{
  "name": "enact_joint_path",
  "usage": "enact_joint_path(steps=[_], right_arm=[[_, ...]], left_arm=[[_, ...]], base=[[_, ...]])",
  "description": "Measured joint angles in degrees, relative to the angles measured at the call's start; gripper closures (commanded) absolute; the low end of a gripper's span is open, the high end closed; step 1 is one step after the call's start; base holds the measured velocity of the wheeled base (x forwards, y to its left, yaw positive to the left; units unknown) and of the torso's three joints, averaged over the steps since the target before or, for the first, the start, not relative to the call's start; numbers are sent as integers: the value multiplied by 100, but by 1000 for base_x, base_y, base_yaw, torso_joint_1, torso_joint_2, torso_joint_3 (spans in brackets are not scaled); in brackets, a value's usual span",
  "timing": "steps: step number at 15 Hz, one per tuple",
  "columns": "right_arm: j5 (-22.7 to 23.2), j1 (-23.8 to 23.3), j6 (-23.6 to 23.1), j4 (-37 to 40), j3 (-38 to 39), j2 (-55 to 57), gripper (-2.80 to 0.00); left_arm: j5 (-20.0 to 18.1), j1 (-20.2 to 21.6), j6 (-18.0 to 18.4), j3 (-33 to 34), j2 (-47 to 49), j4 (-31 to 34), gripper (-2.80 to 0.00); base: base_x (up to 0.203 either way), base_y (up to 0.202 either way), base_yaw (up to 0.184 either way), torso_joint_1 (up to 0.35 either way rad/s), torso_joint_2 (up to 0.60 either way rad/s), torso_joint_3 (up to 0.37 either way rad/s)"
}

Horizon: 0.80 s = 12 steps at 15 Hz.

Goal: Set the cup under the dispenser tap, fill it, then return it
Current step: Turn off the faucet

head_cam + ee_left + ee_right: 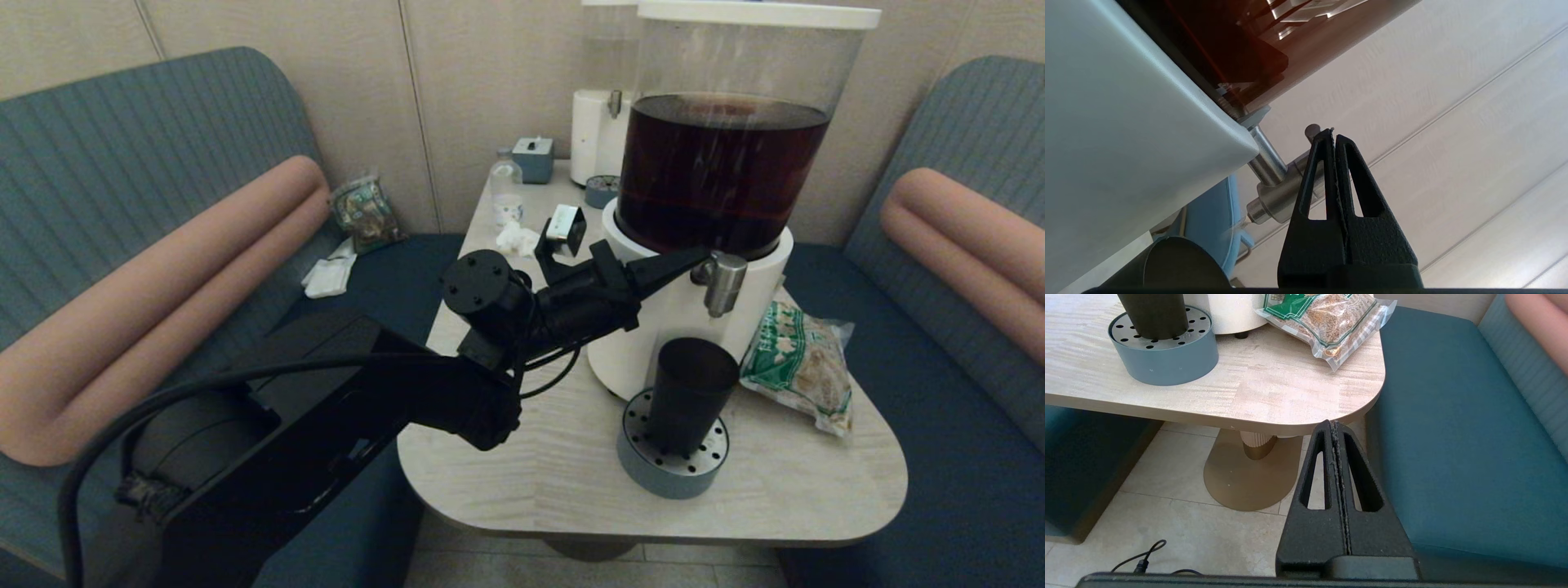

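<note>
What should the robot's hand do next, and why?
Probably nudge the tap open. The cup already stands on the grey drip tray beneath the spout, and the left gripper, shut and empty, sits right beside the tap.

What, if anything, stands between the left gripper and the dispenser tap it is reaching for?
Nothing visible does. The left gripper, fingers shut, has its tip right at the dispenser tap, with no object between them. The cup already stands below the tap on the grey drip tray.

The head view looks down over the pale wood-grain desk (531,482); the left wrist view sits close under the stubby brushed-silver dispenser tap (1274,196) — the right wrist view looks from low beside the desk, sharing the dark tapered plastic cup (1153,314).
</note>
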Motion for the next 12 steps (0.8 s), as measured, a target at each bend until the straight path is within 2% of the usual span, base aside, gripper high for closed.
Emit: enact_joint_path(steps=[12], right_arm=[[-2,0,0,-2,0,0,0]], left_arm=[[-50,-6,-25,-361,225,-7,0]], base=[[0,0,0,0,0,0]])
